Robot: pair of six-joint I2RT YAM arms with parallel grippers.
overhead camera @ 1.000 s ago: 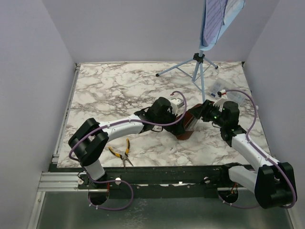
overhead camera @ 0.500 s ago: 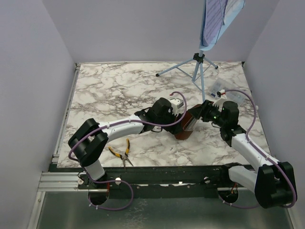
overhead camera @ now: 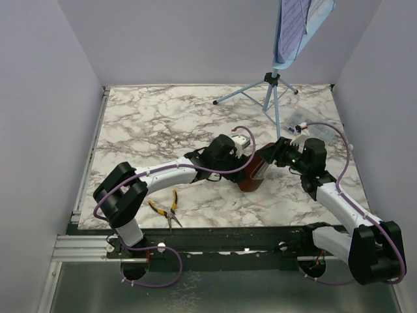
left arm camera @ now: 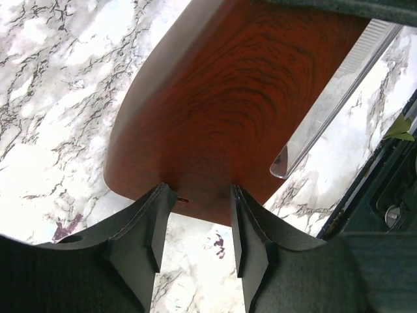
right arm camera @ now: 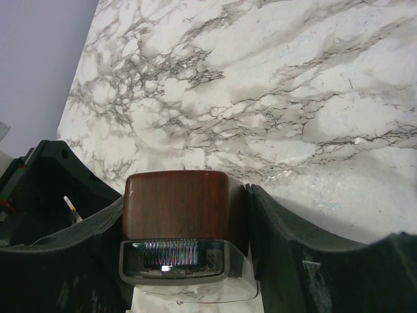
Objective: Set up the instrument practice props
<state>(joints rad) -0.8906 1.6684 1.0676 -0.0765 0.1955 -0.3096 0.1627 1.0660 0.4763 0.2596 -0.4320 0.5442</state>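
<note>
The small brown metronome (overhead camera: 253,175) is tilted just over the marble between both arms. My right gripper (overhead camera: 268,161) is shut on it; in the right wrist view the wooden body (right arm camera: 174,203) fills the gap between the fingers (right arm camera: 277,225). My left gripper (overhead camera: 244,167) is open at the metronome's lower end (left arm camera: 221,111), with its wooden edge between the fingertips (left arm camera: 158,225). At the back right, the light blue music stand (overhead camera: 272,91) is upright on its tripod. The pale sheet of music (overhead camera: 293,26) rests on its desk.
Yellow-handled pliers (overhead camera: 165,208) lie near the front edge by the left arm's base. A clear plastic box (overhead camera: 303,124) sits behind the right gripper, next to the stand's legs. Grey walls close in the table (overhead camera: 150,124) on three sides.
The metronome has shifted slightly towards the front left in my right gripper. The left gripper has barely moved and is now less open at its lower end.
</note>
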